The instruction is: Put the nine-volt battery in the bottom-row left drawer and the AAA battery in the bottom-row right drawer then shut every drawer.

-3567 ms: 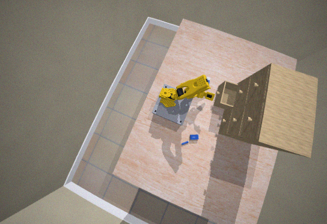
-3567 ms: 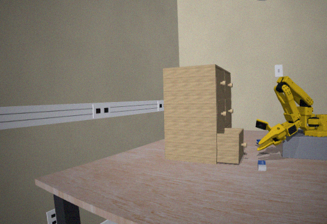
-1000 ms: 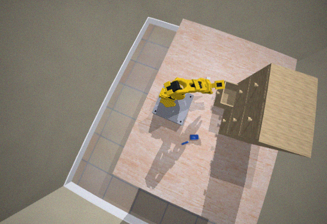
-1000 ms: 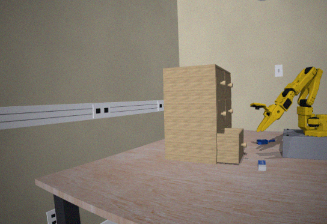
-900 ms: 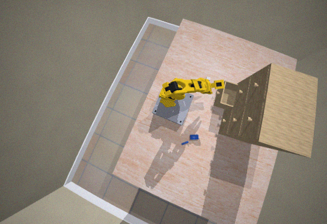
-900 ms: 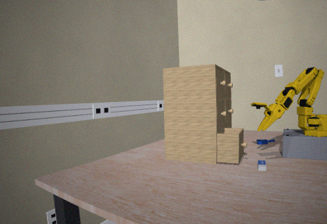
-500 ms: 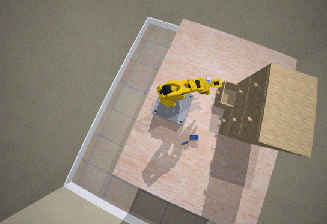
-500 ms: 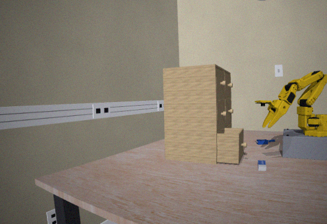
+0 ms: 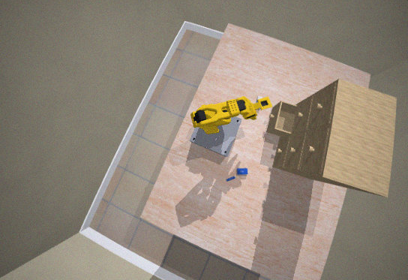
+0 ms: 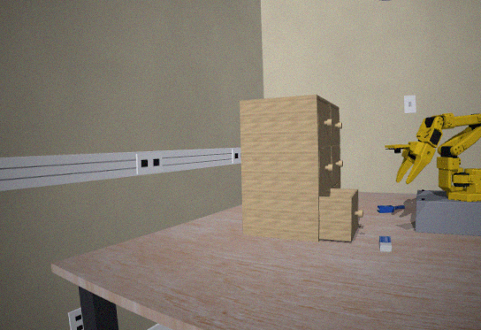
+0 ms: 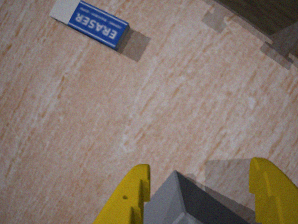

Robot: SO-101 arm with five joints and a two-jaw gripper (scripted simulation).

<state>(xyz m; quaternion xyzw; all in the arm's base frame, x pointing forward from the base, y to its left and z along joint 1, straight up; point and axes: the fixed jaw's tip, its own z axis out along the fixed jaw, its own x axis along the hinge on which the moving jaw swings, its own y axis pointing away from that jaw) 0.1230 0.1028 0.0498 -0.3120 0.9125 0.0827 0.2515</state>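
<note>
The blue nine-volt battery (image 9: pixel 242 171) and the thin blue AAA battery (image 9: pixel 230 179) lie close together on the table, in front of the arm's grey base (image 9: pixel 215 139). In the exterior view they show only as one blue shape (image 10: pixel 388 209). The wooden chest (image 9: pixel 360 139) (image 10: pixel 278 164) has its bottom-left drawer (image 9: pixel 283 121) (image 10: pixel 338 214) pulled out, and it looks empty. My gripper (image 10: pixel 406 180) (image 11: pixel 200 168) is open and empty. It hangs above the table between the base and the open drawer, pointing down.
A blue and white eraser (image 11: pixel 89 20) (image 10: pixel 385 243) (image 9: pixel 259 97) lies on the table in front of the open drawer. The drawer's knob (image 10: pixel 359 212) sticks out toward the arm. The other drawers are shut.
</note>
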